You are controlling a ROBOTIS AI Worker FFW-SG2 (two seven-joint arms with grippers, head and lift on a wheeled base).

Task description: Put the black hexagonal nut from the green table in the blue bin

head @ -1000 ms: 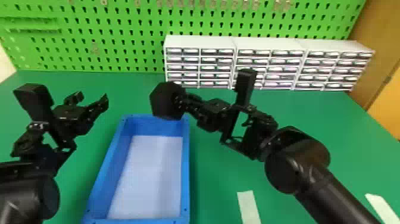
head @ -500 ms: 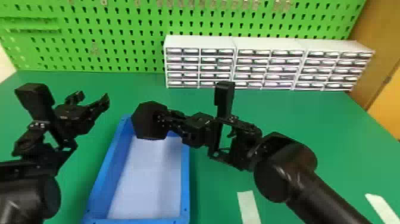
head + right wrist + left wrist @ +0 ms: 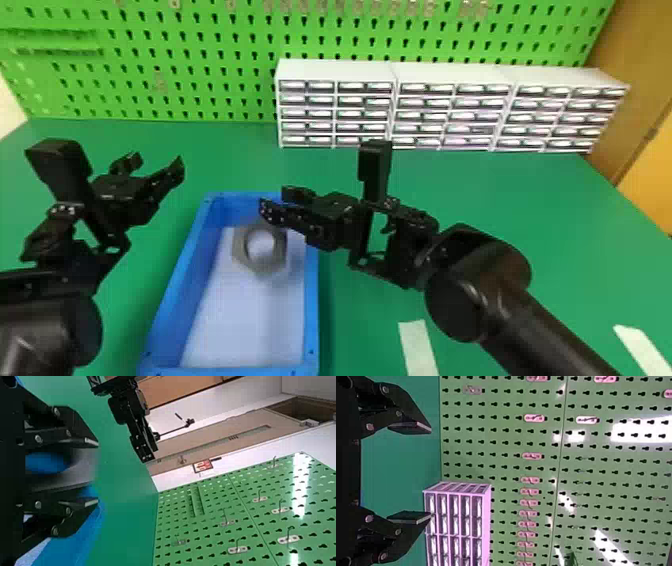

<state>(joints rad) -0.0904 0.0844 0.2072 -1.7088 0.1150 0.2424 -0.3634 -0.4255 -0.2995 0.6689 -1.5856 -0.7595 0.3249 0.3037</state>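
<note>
The right end effector (image 3: 273,199) is partly open over the far end of the blue bin (image 3: 312,300), the hexagonal nut (image 3: 259,268) below. It should pause until the nut settles, then lift clear.

Hexagonal nut (image 3: 260,266) — blurred, its outline smeared

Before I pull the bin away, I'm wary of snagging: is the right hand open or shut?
Open: the right hand has its fingertips partly apart.

Blue bin (image 3: 311,300) on green table (image 3: 360,310)
</note>
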